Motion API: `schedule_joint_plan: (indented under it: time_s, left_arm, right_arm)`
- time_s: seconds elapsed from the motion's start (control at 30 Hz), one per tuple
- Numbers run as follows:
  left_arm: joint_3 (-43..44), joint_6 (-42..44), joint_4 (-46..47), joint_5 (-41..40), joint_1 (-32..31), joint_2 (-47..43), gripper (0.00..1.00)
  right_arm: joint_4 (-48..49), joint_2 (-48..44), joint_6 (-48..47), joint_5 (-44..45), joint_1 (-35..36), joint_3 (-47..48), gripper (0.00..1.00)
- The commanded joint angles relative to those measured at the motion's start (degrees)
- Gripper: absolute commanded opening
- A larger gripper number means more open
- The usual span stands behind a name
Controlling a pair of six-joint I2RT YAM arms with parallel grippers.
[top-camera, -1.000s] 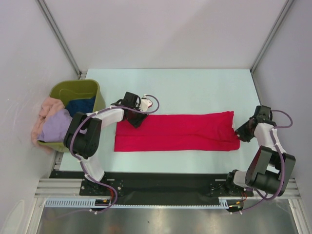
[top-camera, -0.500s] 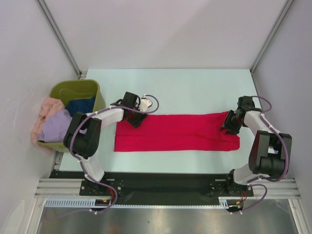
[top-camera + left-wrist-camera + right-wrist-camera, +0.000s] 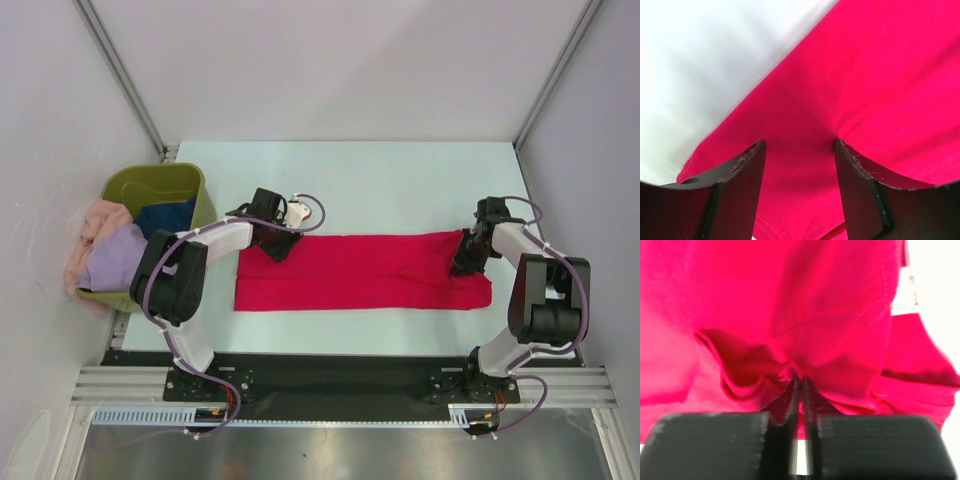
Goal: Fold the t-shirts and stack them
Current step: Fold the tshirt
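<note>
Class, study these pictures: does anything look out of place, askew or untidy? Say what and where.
Two things. The peach-pink t-shirt hangs out over the left side of the olive-green tub instead of lying inside. The red t-shirt is puckered and uneven at its right end, where the right gripper pinches it.

White arms (image 3: 225,237), black joints (image 3: 175,285), purple cables (image 3: 320,213), black-fingered left hand (image 3: 799,142)

Left gripper (image 3: 277,246) stretches forward and low, jaws apart; right gripper (image 3: 463,264) folds inward, jaws pinching the tee (image 3: 360,272).
</note>
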Motion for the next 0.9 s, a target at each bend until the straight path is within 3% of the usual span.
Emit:
schedule_joint_plan:
  time_s: [0.0,0.27,0.77,0.87]
  left_arm:
    - [0.99,1.97,-1.63,-2.17,1.09,-0.84,0.62]
    - [0.46,1.79,-1.54,-2.44,1.26,-0.48,0.62]
    - [0.20,1.96,-1.37,-2.70,1.70,-0.92,0.62]
    - [0.29,1.88,-1.54,-2.53,1.79,-0.75,0.62]
  right_arm:
    - [0.92,-0.09,-0.34,3.58,0.20,3.28,0.00]
    - [2.15,-5.10,1.50,10.88,-2.00,1.97,0.00]
    - [7.42,-3.79,1.42,9.39,-6.48,-0.85,0.00]
    - [4.72,-3.18,1.50,10.52,-6.40,0.03,0.19]
